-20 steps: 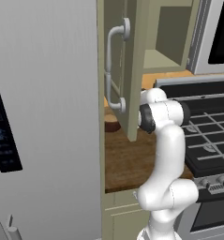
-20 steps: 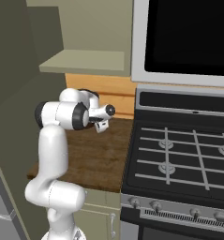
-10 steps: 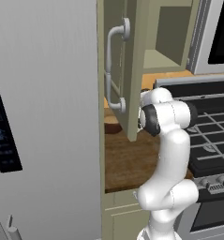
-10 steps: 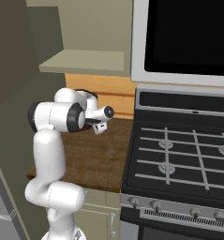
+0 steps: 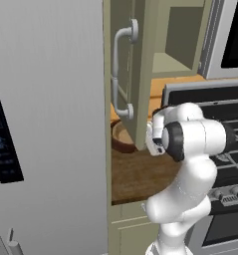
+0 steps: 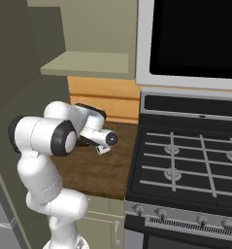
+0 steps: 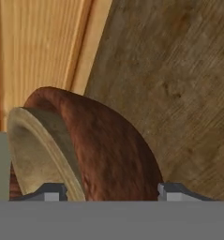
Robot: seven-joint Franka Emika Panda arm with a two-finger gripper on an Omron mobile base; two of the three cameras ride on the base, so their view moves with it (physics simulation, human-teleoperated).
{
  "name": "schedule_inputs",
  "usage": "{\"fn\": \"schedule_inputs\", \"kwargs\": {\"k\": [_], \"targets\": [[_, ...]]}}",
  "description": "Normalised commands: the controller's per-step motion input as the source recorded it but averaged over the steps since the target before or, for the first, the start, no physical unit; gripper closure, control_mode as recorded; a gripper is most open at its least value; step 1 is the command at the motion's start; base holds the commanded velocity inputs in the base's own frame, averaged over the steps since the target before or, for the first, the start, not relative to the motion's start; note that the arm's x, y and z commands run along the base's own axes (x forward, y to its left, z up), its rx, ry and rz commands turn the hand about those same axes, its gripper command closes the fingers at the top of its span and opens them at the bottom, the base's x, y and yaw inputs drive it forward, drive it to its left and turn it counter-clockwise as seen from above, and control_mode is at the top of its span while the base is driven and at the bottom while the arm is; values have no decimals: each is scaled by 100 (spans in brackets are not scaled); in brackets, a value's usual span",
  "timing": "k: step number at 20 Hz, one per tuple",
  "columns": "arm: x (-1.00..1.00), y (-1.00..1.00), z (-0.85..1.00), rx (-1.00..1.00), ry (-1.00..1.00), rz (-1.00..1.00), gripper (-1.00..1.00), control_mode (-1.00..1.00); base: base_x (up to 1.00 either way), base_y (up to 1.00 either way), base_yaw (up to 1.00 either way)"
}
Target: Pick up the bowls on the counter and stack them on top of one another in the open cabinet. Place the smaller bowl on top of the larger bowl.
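Observation:
The larger bowl (image 5: 121,138), dark reddish-brown outside and tan inside, is held over the dark wood counter (image 5: 140,172) behind the open cabinet door (image 5: 140,74). In the hand view this bowl (image 7: 108,145) looms close, lying between the two fingertips (image 7: 50,191) of my gripper (image 7: 111,192), which is closed on it. In the right base view the hand (image 6: 91,121) points low towards the back left of the counter (image 6: 98,165). The smaller tan bowl sits inside the larger bowl.
The open cabinet's shelf (image 6: 88,63) hangs above the counter, and its door carries a curved white handle (image 5: 121,69). The grey fridge (image 5: 46,124) stands at the left. The black stove (image 6: 185,160) lies to the right, under a dark microwave (image 6: 190,39).
The arm has bent lower and drawn back, bringing the reddish-brown bowl along with the hand. The bowl has moved with the hand.

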Motion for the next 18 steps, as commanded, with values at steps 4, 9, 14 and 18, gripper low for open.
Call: {"fn": "schedule_inputs", "kwargs": {"k": [4, 9, 14, 18], "targets": [[-91, -100, 57, 18, 0, 0, 100, -100, 0, 0, 0], [-91, -77, 95, 10, 0, 0, 100, -100, 0, 0, 0], [-73, -37, 100, 1, 10, -8, 100, -100, 0, 0, 0], [-71, -23, 100, 0, 10, -13, 100, -100, 0, 0, 0]]}}
